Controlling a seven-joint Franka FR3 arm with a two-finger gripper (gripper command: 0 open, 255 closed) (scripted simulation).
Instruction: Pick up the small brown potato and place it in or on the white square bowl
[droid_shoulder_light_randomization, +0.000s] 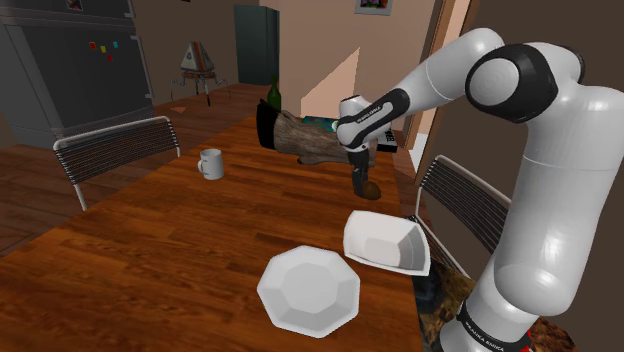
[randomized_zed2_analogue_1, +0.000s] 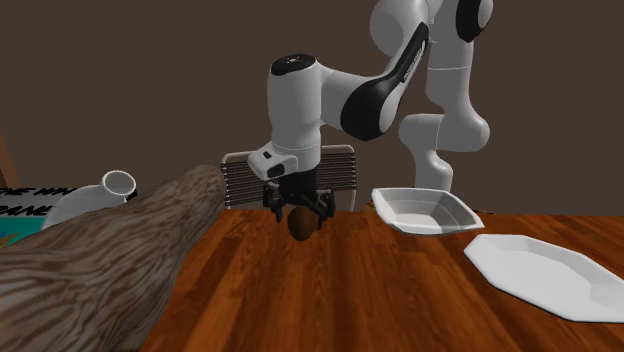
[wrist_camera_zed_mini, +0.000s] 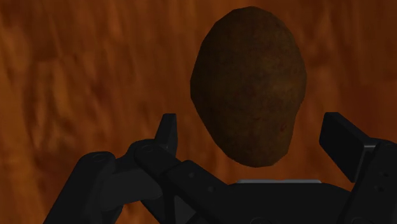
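A small brown potato (wrist_camera_zed_mini: 249, 89) is at the wooden table top (droid_shoulder_light_randomization: 180, 250), between the fingers of my black gripper (wrist_camera_zed_mini: 251, 124). The fingers (wrist_camera_zed_mini: 167, 135) stand apart on either side of it, with a gap on both sides, so the gripper is open around the potato. In the second exterior view, the gripper (randomized_zed2_analogue_1: 299, 212) points straight down over the potato (randomized_zed2_analogue_1: 300, 223). The white square bowl (droid_shoulder_light_randomization: 380, 245) is empty and stands nearer the stand than the gripper (droid_shoulder_light_randomization: 362, 185) and potato (droid_shoulder_light_randomization: 371, 189). In the second exterior view, the bowl (randomized_zed2_analogue_1: 420, 208) is to the potato's right.
A white octagonal plate (droid_shoulder_light_randomization: 308, 290) lies beside the bowl. A brown fuzzy log-like object (droid_shoulder_light_randomization: 305, 140) lies just behind the gripper, with a green bottle (droid_shoulder_light_randomization: 274, 92) past it. A white mug (droid_shoulder_light_randomization: 211, 163) stands toward the shoulder view's left. Chairs (droid_shoulder_light_randomization: 115, 145) (droid_shoulder_light_randomization: 465, 205) flank the table.
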